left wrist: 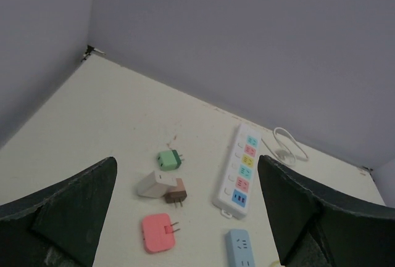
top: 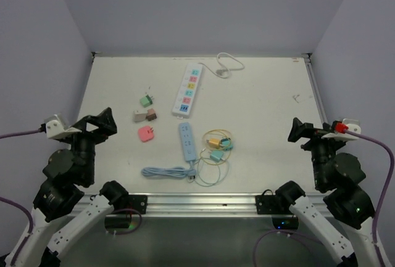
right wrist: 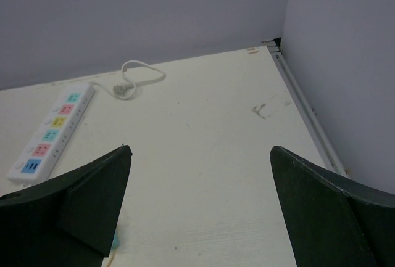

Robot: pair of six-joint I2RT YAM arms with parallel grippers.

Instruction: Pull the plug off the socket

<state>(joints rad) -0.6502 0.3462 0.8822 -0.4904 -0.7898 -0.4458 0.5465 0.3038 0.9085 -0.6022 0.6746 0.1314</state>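
Near the middle of the surface the blue socket strip is lying, with a yellow plug and a teal plug at its 3 o'clock; I cannot tell if either is seated. I am holding my left end effector and right end effector released, at 9 and 3 o'clock.

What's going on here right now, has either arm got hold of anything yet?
Nothing is being handled yet. The left gripper and right gripper hang back at the sides, fingers open and empty. Between them lie a white power strip, a blue power strip, loose adapters, and a yellow plug and teal plug beside the blue strip. Whether those are plugged in, I cannot tell.
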